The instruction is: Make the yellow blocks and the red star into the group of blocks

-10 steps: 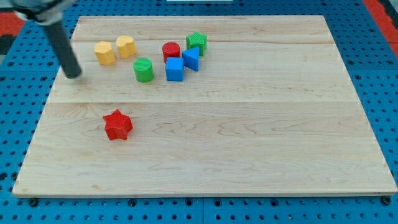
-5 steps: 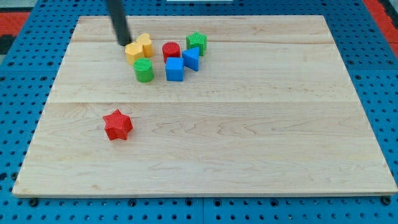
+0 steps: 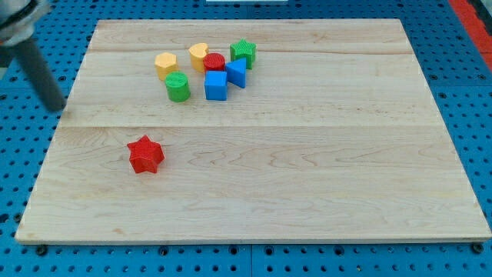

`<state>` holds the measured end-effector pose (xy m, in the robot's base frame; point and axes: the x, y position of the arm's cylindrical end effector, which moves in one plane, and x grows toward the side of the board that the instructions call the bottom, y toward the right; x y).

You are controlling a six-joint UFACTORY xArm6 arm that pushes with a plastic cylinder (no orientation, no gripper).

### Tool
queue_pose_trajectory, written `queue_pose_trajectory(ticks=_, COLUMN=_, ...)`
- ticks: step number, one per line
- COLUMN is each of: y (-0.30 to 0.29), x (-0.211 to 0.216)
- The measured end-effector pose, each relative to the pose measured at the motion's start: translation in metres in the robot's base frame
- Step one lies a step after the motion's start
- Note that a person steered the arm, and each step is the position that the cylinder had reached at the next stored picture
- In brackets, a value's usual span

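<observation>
Tabletop: a pale wooden tabletop (image 3: pixel 307 169) fills our view, laid over a blue pegboard (image 3: pixel 477 100) that shows on every side.
Rod: our dark rod enters from the view's upper left corner, blurred, and slants down to my tip (image 3: pixel 55 106), which sits just off the tabletop's left edge, over the pegboard.
Jaws: we carry no jaws, only the rod, so there is nothing to spread or pinch.
Tip and blocks: my tip stands well apart from every block, to the view's left of the cluster and up-left of the red star.
Red star: the red star (image 3: pixel 145 154) lies alone in the tabletop's lower left part, well apart from the cluster, touching nothing.
Cluster: seven blocks gather near the view's top, left of centre.
Yellow blocks: one yellow block (image 3: pixel 164 64) sits at the cluster's left end, just above the green cylinder (image 3: pixel 177 86); the other yellow block (image 3: pixel 199 55) sits to its right, against the red cylinder (image 3: pixel 214 62). A small gap parts the two.
Blue blocks: a blue cube (image 3: pixel 216 85) sits below the red cylinder, a second blue block (image 3: pixel 237 72) just to its upper right.
Green star: the green star (image 3: pixel 243 51) tops the cluster's right end.
</observation>
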<state>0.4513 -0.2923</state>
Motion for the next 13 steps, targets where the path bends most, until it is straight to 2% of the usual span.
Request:
queue_pose_trajectory(ticks=1, y=0.029, x=0.092)
queue_pose_trajectory(ticks=2, y=0.029, x=0.160)
queue_pose_trajectory(ticks=3, y=0.071, x=0.167)
queue_pose_trajectory(ticks=4, y=0.121, x=0.162)
queue_pose_trajectory(ticks=5, y=0.112, x=0.130)
queue_pose_trajectory(ticks=6, y=0.118, x=0.122)
queue_pose_trajectory(ticks=7, y=0.152, x=0.120)
queue_pose_trajectory(ticks=8, y=0.172, x=0.098)
queue_pose_trajectory(ticks=11, y=0.122, x=-0.031)
queue_pose_trajectory(ticks=12, y=0.157, x=0.020)
queue_pose_trajectory(ticks=13, y=0.083, x=0.006)
